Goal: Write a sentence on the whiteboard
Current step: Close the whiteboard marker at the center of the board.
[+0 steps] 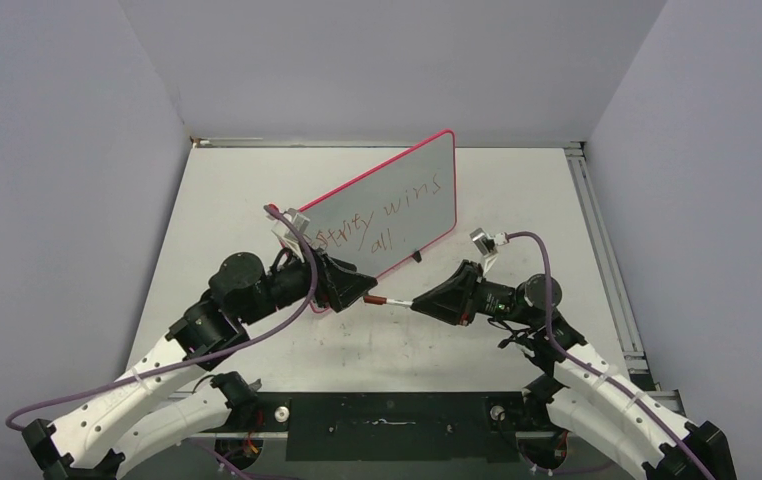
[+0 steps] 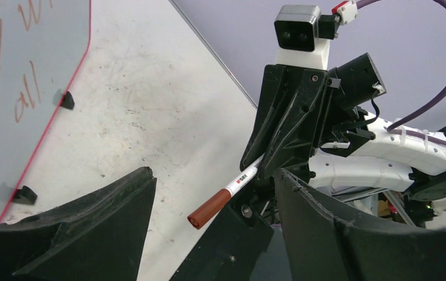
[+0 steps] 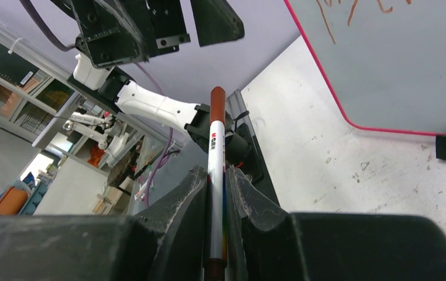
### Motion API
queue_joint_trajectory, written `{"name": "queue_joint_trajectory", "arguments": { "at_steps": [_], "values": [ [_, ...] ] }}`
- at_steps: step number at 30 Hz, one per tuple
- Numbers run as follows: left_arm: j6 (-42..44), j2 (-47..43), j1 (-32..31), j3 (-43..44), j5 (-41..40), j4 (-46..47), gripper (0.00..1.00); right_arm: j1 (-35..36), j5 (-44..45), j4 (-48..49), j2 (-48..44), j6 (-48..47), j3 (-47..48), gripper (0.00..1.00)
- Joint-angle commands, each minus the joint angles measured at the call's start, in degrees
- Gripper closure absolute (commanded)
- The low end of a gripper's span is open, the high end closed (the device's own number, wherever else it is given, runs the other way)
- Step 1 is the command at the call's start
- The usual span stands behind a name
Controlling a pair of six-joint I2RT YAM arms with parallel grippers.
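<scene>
Since the sentence (image 1: 387, 218) fills 2 lines on the whiteboard (image 1: 429, 165), which stands up near the middle of the table (image 1: 527, 210), the writing looks done. The right fingers (image 3: 185, 196) are clamped on the capped marker (image 3: 216, 152). The left fingers (image 2: 121, 202) are wide apart near its cap (image 2: 209, 209). Next, the marker probably needs putting down gently.
</scene>
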Motion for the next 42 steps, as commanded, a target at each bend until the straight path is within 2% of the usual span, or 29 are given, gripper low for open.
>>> {"name": "queue_joint_trajectory", "arguments": {
  "at_steps": [1,6,16,26,35,42],
  "values": [
    [-5.65,0.62,0.45,-1.24,3.48,6.54,0.28,-0.45,3.58,5.55,-1.41,0.62,1.22,0.95],
    [-7.15,2.73,0.38,-2.39,5.29,10.08,0.29,-0.45,4.61,6.0,-1.81,0.36,2.17,0.95],
    [-9.91,3.42,0.44,-4.56,6.57,13.4,0.37,-0.45,6.48,9.95,-2.4,2.63,1.57,0.95],
    [-10.96,3.36,0.46,-5.84,8.03,17.13,0.54,-0.44,6.22,12.31,-1.85,4.25,0.81,0.95],
    [-11.26,1.85,0.47,-6.96,5.82,17.19,0.56,-0.4,5.9,13.35,-1.74,5.06,0.37,0.95],
    [-12.24,1.26,0.47,-7.85,5.94,19.2,0.52,-0.44,5.2,13.51,-1.79,5.29,0.28,0.95]
  ]
}}
